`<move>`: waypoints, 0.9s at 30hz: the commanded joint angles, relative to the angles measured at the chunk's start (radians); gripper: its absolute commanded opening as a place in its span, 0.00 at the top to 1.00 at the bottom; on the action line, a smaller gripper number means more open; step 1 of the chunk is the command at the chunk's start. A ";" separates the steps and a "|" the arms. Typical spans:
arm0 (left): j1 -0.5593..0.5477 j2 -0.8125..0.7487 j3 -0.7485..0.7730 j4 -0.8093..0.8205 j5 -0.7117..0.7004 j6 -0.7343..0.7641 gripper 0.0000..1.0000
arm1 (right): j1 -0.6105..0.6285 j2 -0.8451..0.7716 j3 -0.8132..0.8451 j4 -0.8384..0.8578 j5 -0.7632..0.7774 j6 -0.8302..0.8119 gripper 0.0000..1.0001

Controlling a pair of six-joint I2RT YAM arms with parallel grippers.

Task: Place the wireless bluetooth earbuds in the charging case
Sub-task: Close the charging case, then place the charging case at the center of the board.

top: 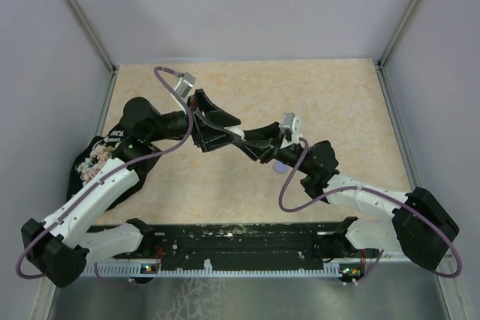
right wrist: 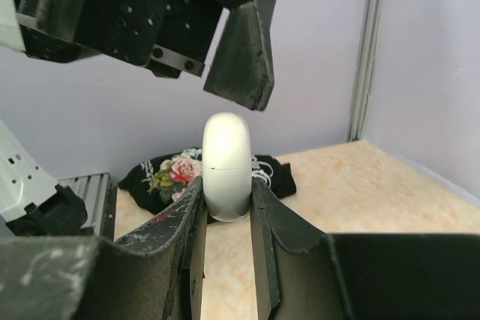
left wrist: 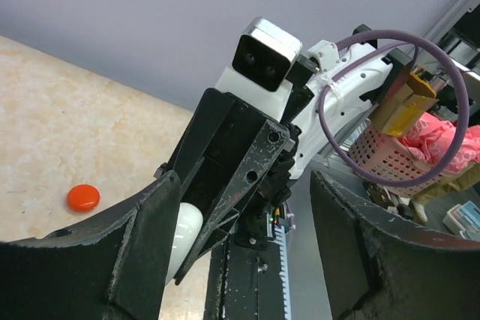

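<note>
My right gripper (right wrist: 226, 207) is shut on a white closed charging case (right wrist: 226, 166), held edge-on and upright above the table. The case also shows in the left wrist view (left wrist: 184, 231), between the right gripper's black fingers. My left gripper (left wrist: 244, 211) is open and empty, its fingers (left wrist: 142, 249) straddling the right gripper's tip; one finger hangs just above the case (right wrist: 241, 58). In the top view both grippers meet mid-table, left (top: 223, 133) and right (top: 251, 145). A small lilac piece (top: 279, 167) lies under the right arm. No earbuds show clearly.
A red disc-shaped case (left wrist: 82, 197) lies on the beige table (top: 337, 110). A black floral cloth (top: 94, 162) sits at the table's left edge and also shows in the right wrist view (right wrist: 172, 174). Grey walls enclose the table.
</note>
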 commanded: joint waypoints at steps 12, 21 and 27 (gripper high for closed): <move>0.012 -0.141 -0.057 -0.592 -0.770 0.359 0.20 | -0.072 -0.109 0.012 -0.521 0.295 0.129 1.00; 0.012 -0.198 -0.158 -0.626 -0.991 0.433 0.12 | -0.182 -0.004 0.120 -0.844 0.342 0.180 1.00; 0.017 -0.215 -0.246 -0.572 -1.095 0.489 0.07 | -0.250 0.140 0.230 -0.960 0.327 0.249 1.00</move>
